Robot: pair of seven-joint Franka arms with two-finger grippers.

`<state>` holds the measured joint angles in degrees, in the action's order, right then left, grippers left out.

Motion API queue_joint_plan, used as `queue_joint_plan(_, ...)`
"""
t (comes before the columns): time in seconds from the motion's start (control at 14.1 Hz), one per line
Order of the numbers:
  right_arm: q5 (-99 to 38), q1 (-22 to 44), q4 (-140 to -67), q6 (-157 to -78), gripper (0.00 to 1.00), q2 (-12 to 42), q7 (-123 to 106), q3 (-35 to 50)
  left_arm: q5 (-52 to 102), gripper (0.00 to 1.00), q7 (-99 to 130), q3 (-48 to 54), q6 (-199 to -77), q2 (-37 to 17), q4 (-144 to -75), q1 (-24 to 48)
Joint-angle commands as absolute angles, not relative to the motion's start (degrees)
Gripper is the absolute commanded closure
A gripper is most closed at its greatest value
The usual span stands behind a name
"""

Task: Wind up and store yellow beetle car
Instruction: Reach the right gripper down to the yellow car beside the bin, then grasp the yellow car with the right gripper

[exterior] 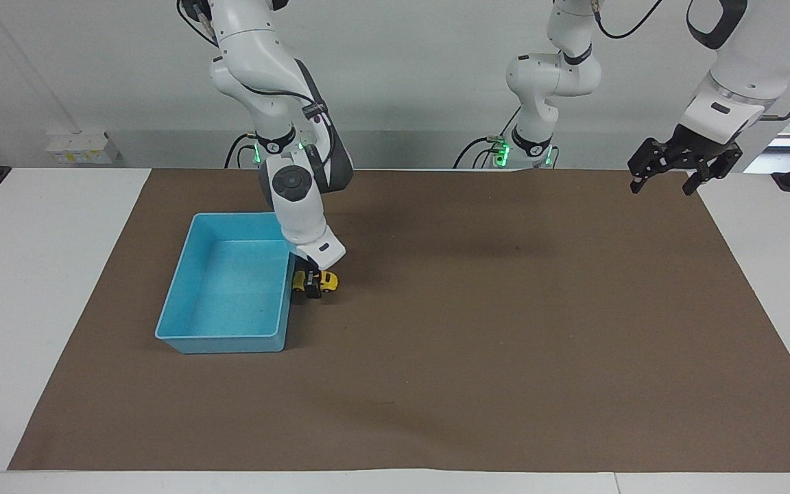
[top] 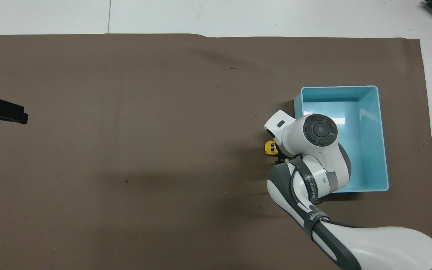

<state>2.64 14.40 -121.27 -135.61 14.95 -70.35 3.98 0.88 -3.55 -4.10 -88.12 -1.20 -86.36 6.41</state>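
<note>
In the facing view, going from the lower edge upward, the bare brown mat (exterior: pixel 436 384) fills the lower frame over the white worktop (exterior: pixel 38 274). Left of centre sits the blue bin (exterior: pixel 182 339), empty. Just beside the bin's wall, on the mat, stands the yellow beetle car (exterior: pixel 326 280), on its wheels and not yet stored. The right hand (exterior: pixel 313 287) is down over the car's bin-side half, its fingers straddling the body; whether they are clamped on it or only closing, I cannot tell. In the overhead view the arm hides all but the car's tip at centre right.

The step in hand looks like the grasp before winding. To do it well, the fingers should close squarely across the car's sides, low enough to leave the wheels on the mat for a pull-back stroke away from the bin wall, which crowds the grip.

At upper right, the left hand (exterior: pixel 666 180) waits in the air with fingers apart, over the mat's corner.
</note>
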Motion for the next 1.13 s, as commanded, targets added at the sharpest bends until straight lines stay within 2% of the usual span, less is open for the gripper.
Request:
queue_joint_plan(0.0,5.44,14.23,-119.45,-133.16,1.0,14.33,-71.11,4.48,1.67,0.0,-3.43,-3.78,-87.89,0.09,-87.63,5.71)
queue_joint_plan(0.28,4.75,15.81,-110.5,-124.39,1.0,14.15,-68.21,4.57,1.67,0.0,-3.43,-3.78,-87.89,0.09,-87.63,5.71)
queue_joint_plan(0.64,3.25,16.17,-103.46,-116.83,1.0,13.19,-67.41,4.66,1.67,0.0,-3.43,-3.78,-87.89,0.09,-87.63,5.71)
queue_joint_plan(1.06,3.78,9.6,-105.37,-111.27,1.0,9.14,-74.07,4.31,1.67,0.0,-3.43,-3.78,-87.89,0.09,-87.63,5.71)
